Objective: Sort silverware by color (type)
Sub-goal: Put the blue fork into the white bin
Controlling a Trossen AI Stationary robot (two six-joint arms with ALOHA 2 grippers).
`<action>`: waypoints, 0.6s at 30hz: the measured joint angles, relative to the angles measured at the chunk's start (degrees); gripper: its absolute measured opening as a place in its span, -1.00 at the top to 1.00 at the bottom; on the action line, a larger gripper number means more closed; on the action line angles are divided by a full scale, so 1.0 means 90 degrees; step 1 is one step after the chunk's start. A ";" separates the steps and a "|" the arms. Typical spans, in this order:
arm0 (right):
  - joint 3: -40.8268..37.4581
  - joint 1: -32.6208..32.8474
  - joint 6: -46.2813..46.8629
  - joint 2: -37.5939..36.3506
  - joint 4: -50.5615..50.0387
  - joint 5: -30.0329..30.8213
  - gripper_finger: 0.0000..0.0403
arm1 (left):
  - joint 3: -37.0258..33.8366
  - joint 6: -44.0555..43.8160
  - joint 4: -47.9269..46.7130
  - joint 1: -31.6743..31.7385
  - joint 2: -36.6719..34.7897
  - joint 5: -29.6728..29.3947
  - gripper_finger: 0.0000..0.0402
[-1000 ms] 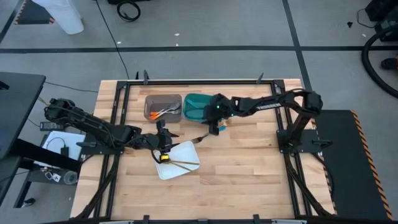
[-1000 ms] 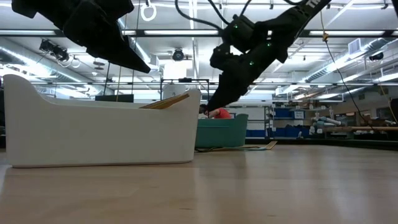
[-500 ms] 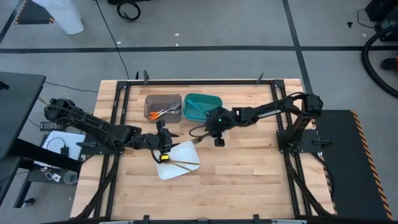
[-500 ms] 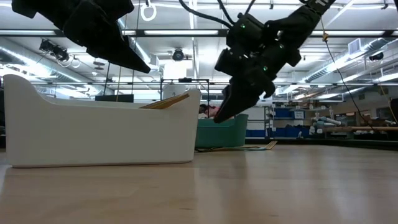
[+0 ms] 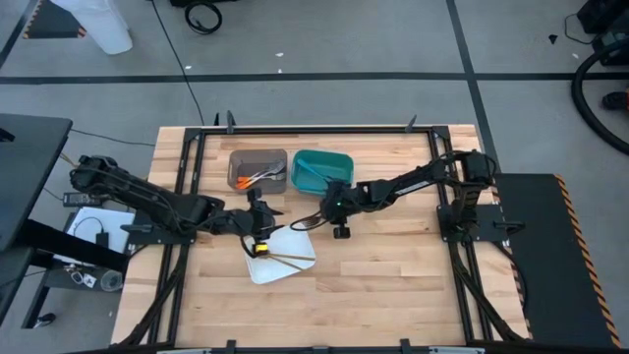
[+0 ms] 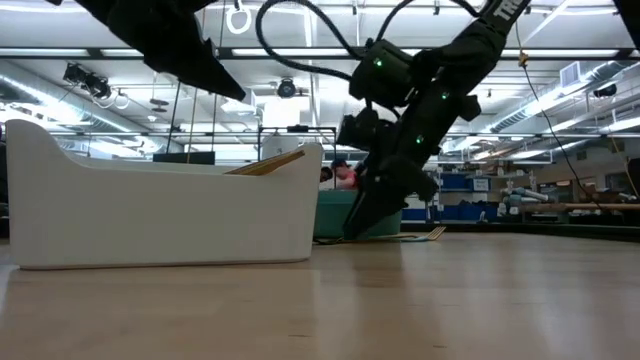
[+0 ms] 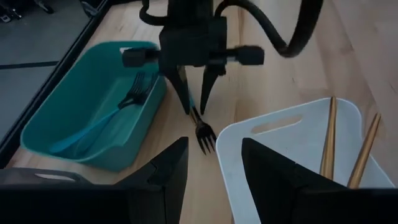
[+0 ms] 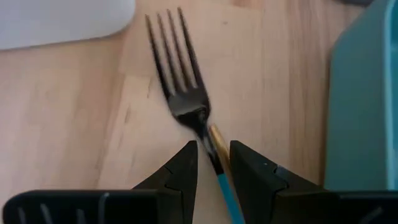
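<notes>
A fork [image 8: 186, 93] with dark tines and a teal handle lies flat on the wood between the teal bin [image 5: 340, 160] and the white tray [image 5: 298, 239]. My right gripper [image 8: 213, 163] is open, pointing down, with one finger on each side of the fork's neck [image 7: 196, 116]. It is low over the table in the low view [image 6: 350, 232]. My left gripper [image 7: 214, 171] is open and hovers at the tray's far edge [image 5: 263, 218]. Gold-handled pieces [image 7: 329, 137] lie in the tray.
The teal bin holds a teal-handled fork [image 7: 112, 115]. The grey bin [image 5: 236, 157] beside it holds orange-handled pieces [image 5: 254, 178]. Both bins stand at the table's far side. Bare wood spreads to the near and right sides of the tray.
My right gripper has moved from over the teal bin toward the table's near-left side and come down to the fork on the wood. The fork has not moved. My left arm has kept still.
</notes>
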 joint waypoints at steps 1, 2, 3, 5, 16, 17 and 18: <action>0.0014 0.0002 -0.0004 -0.0003 -0.0041 -0.0006 0.48 | 0.0069 -0.0026 -0.0153 -0.0020 0.0000 0.0003 0.20; 0.0026 0.0003 -0.0002 -0.0022 -0.0035 -0.0006 0.48 | 0.0138 -0.0088 -0.0318 -0.0032 0.0000 0.0004 0.20; 0.0044 0.0003 -0.0006 -0.0024 -0.0032 0.0024 0.48 | 0.0206 -0.0129 -0.0462 -0.0035 0.0000 0.0004 0.20; 0.0038 0.0008 -0.0071 -0.0043 -0.0253 0.0258 0.48 | 0.0305 -0.0155 -0.0656 -0.0067 0.0000 0.0008 0.20; 0.0080 0.0097 -0.0282 -0.0097 -0.0677 0.0512 0.48 | 0.0400 -0.0153 -0.0840 -0.0106 0.0000 0.0018 0.20; 0.0106 0.0099 -0.0268 -0.0092 -0.0731 0.0446 0.48 | 0.0400 -0.0155 -0.0838 -0.0106 0.0000 0.0018 0.20; 0.0133 0.0100 -0.0227 -0.0077 -0.0756 0.0354 0.48 | 0.0400 -0.0155 -0.0835 -0.0106 0.0000 0.0018 0.20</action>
